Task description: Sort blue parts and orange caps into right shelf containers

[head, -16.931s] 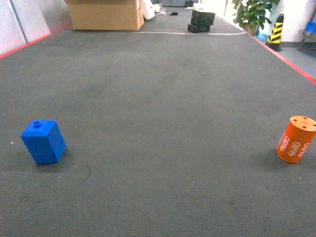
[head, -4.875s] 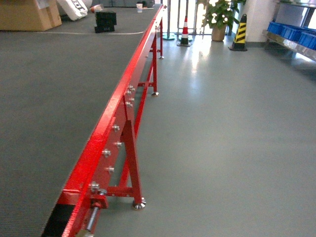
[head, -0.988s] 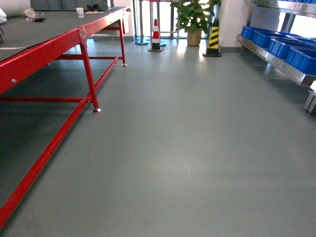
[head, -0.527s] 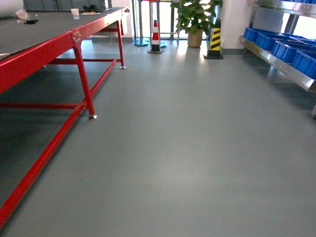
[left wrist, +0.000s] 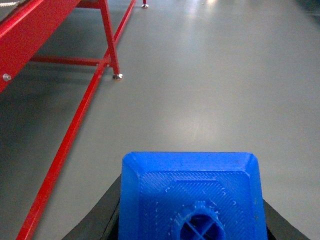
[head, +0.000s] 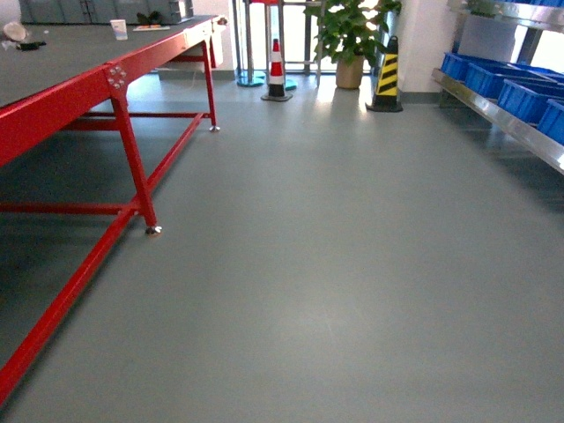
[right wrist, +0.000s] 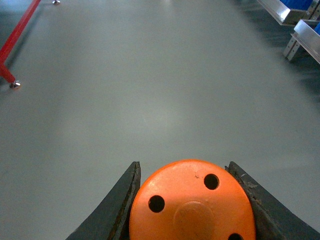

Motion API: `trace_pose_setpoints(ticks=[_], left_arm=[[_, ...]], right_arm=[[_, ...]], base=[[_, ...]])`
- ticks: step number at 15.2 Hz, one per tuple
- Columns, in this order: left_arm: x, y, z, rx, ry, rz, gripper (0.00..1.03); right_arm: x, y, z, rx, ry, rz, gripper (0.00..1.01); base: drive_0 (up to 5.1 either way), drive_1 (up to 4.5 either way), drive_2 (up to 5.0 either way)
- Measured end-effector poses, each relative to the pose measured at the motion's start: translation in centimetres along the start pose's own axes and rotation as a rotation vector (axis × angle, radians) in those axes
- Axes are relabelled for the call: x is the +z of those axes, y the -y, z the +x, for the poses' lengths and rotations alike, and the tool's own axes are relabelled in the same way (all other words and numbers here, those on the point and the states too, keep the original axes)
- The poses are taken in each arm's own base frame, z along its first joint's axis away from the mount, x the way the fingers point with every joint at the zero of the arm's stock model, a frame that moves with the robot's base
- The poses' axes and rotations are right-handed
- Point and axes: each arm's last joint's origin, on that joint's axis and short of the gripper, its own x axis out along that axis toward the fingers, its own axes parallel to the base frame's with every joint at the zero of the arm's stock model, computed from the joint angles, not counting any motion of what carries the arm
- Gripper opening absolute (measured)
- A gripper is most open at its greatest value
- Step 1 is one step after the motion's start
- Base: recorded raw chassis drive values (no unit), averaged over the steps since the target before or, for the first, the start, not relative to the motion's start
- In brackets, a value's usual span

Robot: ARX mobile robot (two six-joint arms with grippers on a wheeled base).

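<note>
View swung since half second ago: red steel table (head: 79, 88) leg nearer, blue ribbed crates (head: 515, 88) on metal shelf (head: 502, 110) sliding right. Smooth grey floor (head: 335, 264). Left gripper (left wrist: 192, 220) clamps blue block (left wrist: 192, 195), layered texture. Right gripper (right wrist: 192, 210) clamps round orange cap (right wrist: 192, 205), holed top.

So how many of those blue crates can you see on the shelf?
3 at least: blue crates and in a row on the right shelf. A fourth peeks in at the frame edge; more may be hidden.
</note>
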Motion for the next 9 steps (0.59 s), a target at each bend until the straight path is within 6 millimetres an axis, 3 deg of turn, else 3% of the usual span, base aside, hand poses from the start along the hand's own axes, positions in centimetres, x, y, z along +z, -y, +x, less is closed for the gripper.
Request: trace_pose_setpoints(ticks=[9], left_arm=[[0.03, -0.03, 0.0, 0.001, 0.003, -0.001, 0.45]], right_arm=[[-0.01, 0.0, -0.01, 0.0, -0.002, 0.0, 0.43]], base=[[0.0, 4.34, -4.3]])
